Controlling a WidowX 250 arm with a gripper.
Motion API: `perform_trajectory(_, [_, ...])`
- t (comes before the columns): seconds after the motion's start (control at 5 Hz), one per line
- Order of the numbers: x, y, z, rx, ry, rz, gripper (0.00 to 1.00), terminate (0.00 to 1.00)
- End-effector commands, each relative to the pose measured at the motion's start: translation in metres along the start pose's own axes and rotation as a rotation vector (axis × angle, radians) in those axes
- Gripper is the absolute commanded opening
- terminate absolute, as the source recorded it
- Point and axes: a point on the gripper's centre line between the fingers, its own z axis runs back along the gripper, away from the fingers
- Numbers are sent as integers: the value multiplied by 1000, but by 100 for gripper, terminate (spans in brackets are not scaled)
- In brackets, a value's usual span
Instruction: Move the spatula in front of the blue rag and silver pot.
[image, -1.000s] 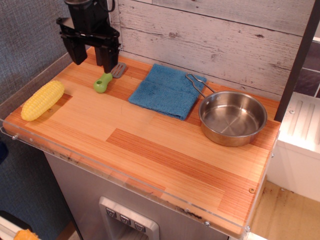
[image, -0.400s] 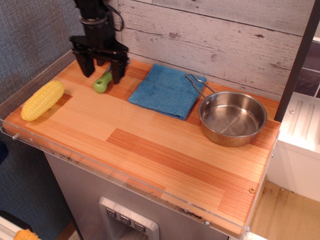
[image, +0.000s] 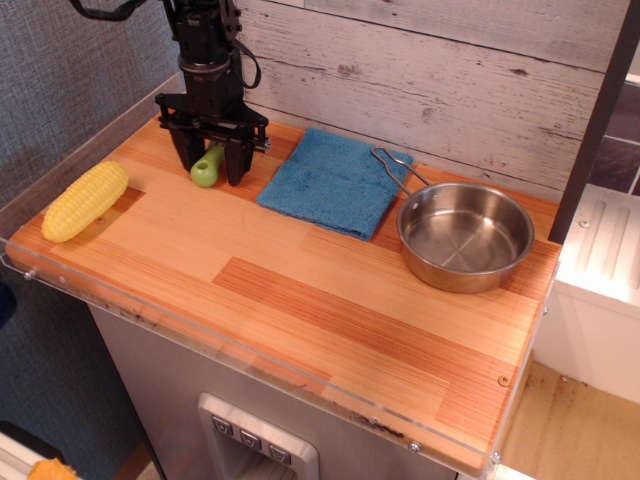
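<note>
The tool (image: 212, 163) stood low over the back left part of the counter (image: 300, 300), its two black fingers spread apart and pointing straight down. The spatula (image: 208, 166) lay directly beneath it, between the fingers, with one finger on each side of the lime-green handle. No closure on the handle was visible; the fingers appeared to bracket it without clamping. The grey blade was hidden behind the tool body and could not be confirmed.

The handle's long axis ran from the front left toward the back right, with the rounded green end nearest the front edge. The finger gap lay roughly across that axis, which suited a pinch on the handle. Whether the fingertips touched the counter could not be determined.

The blue rag (image: 335, 182) lay just to the right of the tool, near the back wall. The silver pot (image: 465, 237) sat further right, its wire handle resting over the rag's corner. A yellow corn cob (image: 85, 200) lay well apart at the left edge.

The wooden surface in front of the rag and pot was bare, giving ample room for placement. The likely next step was closing on the handle.
</note>
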Motion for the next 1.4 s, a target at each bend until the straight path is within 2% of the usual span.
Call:
perform_trajectory(0.0, [1, 5, 21, 12, -64, 16, 0, 0])
perform_trajectory(0.2, [-4, -3, 62, 60, -117, 8, 0, 0])
perform_trajectory(0.4, [-25, -45, 105, 94, -167, 3, 0, 0])
perform_trajectory(0.6, [-56, -85, 111, 7, -126, -46, 0, 0])
perform_trajectory(0.8, [-84, -132, 90, -9, -40, -77, 0, 0])
perform_trajectory(1.0, [-104, -150, 69, 2, 9, -43, 0, 0])
perform_trajectory(1.2, [-109, -156, 60, 14, 6, -60, 0, 0])
